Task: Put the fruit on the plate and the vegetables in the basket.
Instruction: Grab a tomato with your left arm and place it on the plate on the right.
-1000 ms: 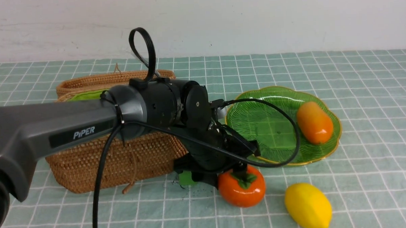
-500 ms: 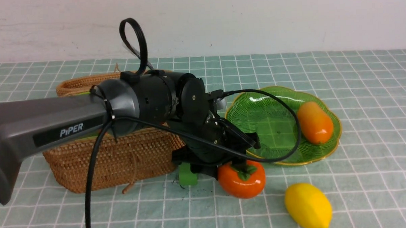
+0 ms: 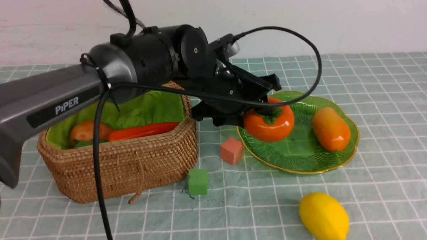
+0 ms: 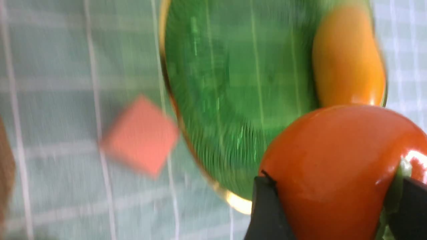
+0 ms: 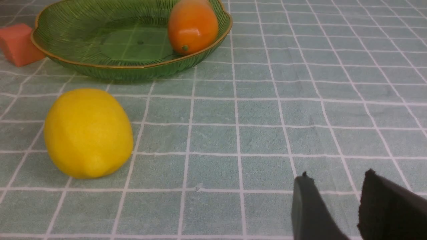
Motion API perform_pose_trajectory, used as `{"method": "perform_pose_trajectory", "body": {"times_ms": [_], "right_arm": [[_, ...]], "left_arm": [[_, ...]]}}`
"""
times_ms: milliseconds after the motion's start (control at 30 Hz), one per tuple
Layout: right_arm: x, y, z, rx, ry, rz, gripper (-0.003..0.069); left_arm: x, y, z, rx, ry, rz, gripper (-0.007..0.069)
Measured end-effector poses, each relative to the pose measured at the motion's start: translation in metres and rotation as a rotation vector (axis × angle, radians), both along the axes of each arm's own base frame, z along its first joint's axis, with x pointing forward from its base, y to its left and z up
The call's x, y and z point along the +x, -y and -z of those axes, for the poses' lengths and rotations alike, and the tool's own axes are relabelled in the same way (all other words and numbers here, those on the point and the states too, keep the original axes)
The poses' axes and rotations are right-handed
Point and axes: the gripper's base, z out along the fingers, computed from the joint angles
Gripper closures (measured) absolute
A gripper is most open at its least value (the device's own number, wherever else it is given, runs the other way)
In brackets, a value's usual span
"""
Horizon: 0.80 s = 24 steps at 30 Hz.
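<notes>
Grips the persimmon (image 3: 270, 123) in the left gripper (image 3: 264, 109), fingers (image 4: 267, 210) pressed on its two sides, in the air over the left part of the plate (image 3: 300, 156). Holds nothing in the right gripper (image 5: 337, 178): jaws a little apart, low over the cloth (image 5: 267, 100), well in front of the plate. Finds the mango (image 3: 330, 129) on the plate's right part, the lemon (image 3: 324, 216) just before the plate.

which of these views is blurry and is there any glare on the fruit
Left wrist view: smeared, with the pink cube and the ribs of the plate streaked; only the close persimmon looks fairly sharp, with a white highlight.
Front view: crisp, small glare spots on persimmon and mango.
Right wrist view: crisp, even light, soft shadow under the lemon.
</notes>
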Motion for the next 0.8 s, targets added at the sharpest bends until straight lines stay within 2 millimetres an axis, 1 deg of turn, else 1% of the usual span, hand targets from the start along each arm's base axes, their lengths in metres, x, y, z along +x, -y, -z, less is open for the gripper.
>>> {"method": "perform_pose_trajectory", "body": {"times_ms": [33,100,200,333,500,700,800], "right_arm": [[0.000,0.000,0.000,0.000,0.000,0.000,0.0419],[0.000,0.000,0.000,0.000,0.000,0.000,0.0419],[0.000,0.000,0.000,0.000,0.000,0.000,0.0419],[0.000,0.000,0.000,0.000,0.000,0.000,0.0419],[0.000,0.000,0.000,0.000,0.000,0.000,0.0419],[0.000,0.000,0.000,0.000,0.000,0.000,0.0419],[0.000,0.000,0.000,0.000,0.000,0.000,0.0419]], "left_arm": [[0.007,0.000,0.002,-0.009,-0.002,-0.011,0.0188],[0.013,0.001,0.007,-0.013,-0.011,-0.018,0.0188],[0.026,0.009,0.023,-0.027,-0.038,-0.022,0.0189],[0.037,0.016,0.037,-0.035,-0.050,-0.024,0.0190],[0.041,0.019,0.049,-0.032,-0.072,-0.026,0.0190],[0.041,0.020,0.051,-0.038,-0.077,-0.028,0.0191],[0.041,0.020,0.050,-0.039,-0.075,-0.029,0.0172]]}}
